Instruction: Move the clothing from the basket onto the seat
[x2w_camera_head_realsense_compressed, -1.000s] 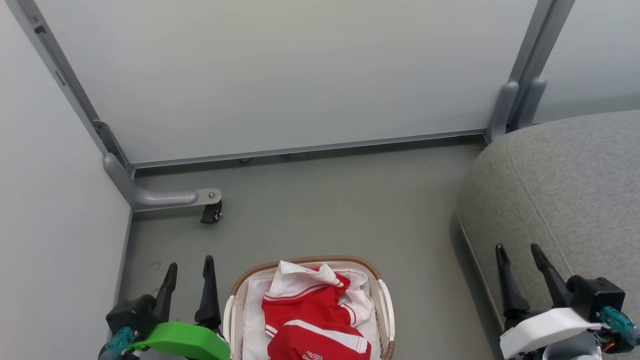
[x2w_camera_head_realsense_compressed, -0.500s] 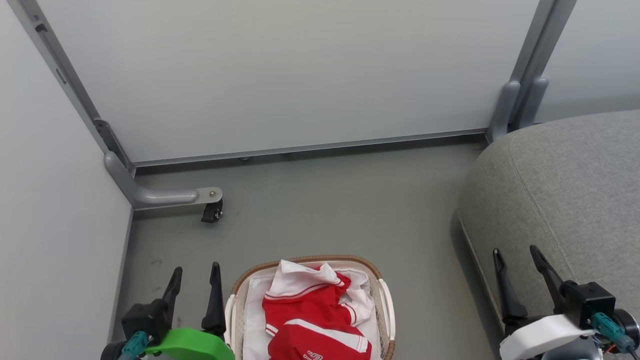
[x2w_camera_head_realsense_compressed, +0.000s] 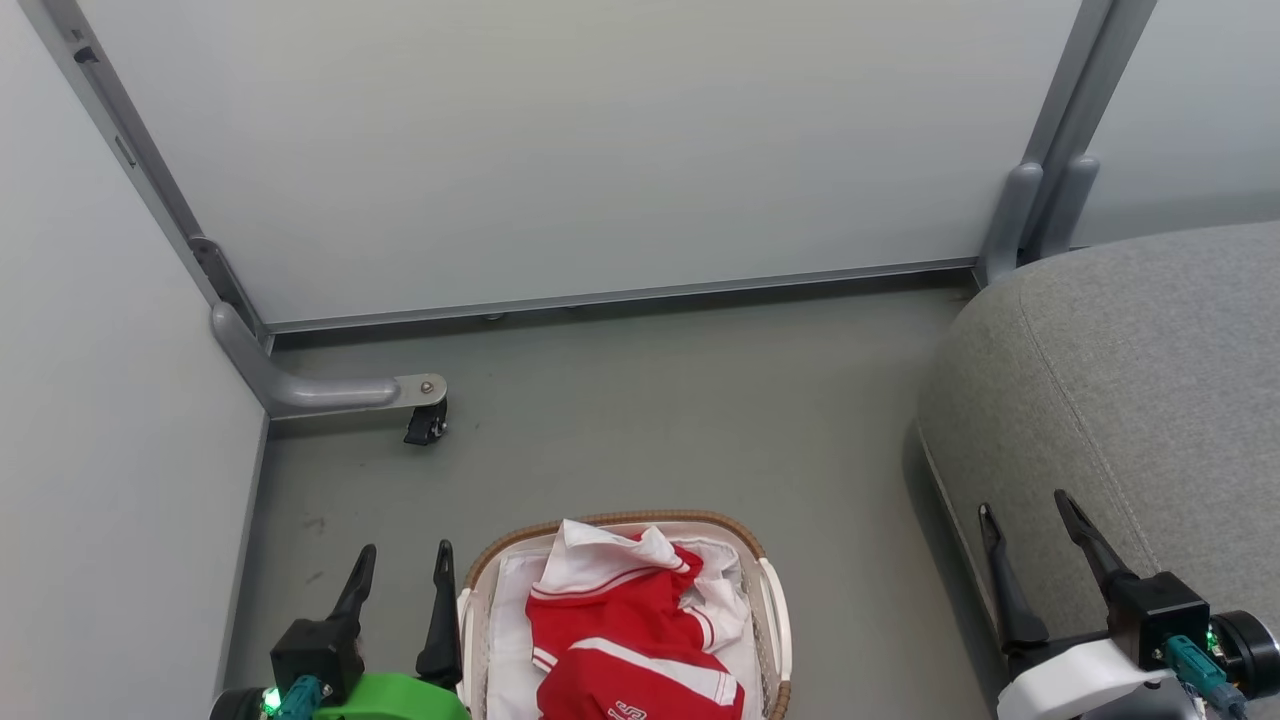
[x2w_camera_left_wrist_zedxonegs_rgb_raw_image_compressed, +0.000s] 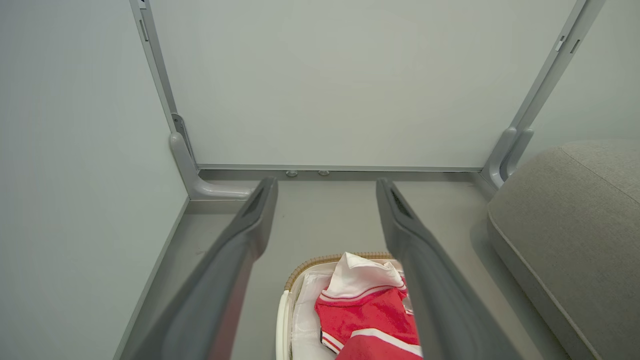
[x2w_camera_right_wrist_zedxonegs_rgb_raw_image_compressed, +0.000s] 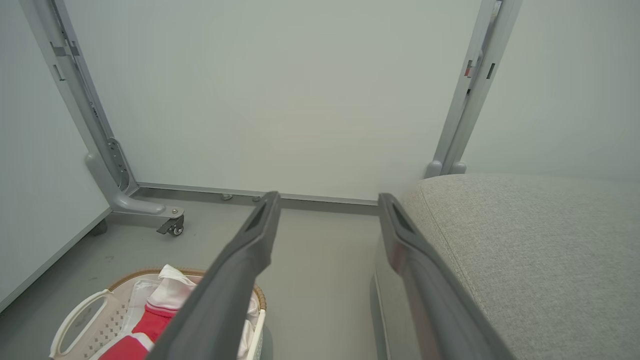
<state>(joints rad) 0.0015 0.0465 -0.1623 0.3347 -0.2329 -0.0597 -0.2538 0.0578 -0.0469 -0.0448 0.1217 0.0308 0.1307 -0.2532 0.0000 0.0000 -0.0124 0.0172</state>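
Note:
Red clothing (x2w_camera_head_realsense_compressed: 625, 630) with white panels and striped trim lies crumpled in the white basket (x2w_camera_head_realsense_compressed: 775, 600) with a brown woven rim, at the bottom centre of the head view. The clothing (x2w_camera_left_wrist_zedxonegs_rgb_raw_image_compressed: 367, 315) and basket (x2w_camera_left_wrist_zedxonegs_rgb_raw_image_compressed: 285, 320) also show low in the left wrist view, and the basket (x2w_camera_right_wrist_zedxonegs_rgb_raw_image_compressed: 80, 325) at the lower left of the right wrist view. The grey seat (x2w_camera_head_realsense_compressed: 1130, 400) fills the right side. My left gripper (x2w_camera_head_realsense_compressed: 405, 565) is open just left of the basket. My right gripper (x2w_camera_head_realsense_compressed: 1025, 510) is open over the seat's front edge. Both hold nothing.
White partition panels (x2w_camera_head_realsense_compressed: 560, 150) stand behind and to the left, on a grey metal frame. A frame foot with a black caster (x2w_camera_head_realsense_compressed: 425, 425) juts onto the grey floor (x2w_camera_head_realsense_compressed: 680, 420) left of centre. A grey frame post (x2w_camera_head_realsense_compressed: 1040, 200) stands by the seat's far corner.
Both grippers have drawn back toward the bottom of the head view; the left one also shifted right, closer to the basket. The clothing and basket have not moved.

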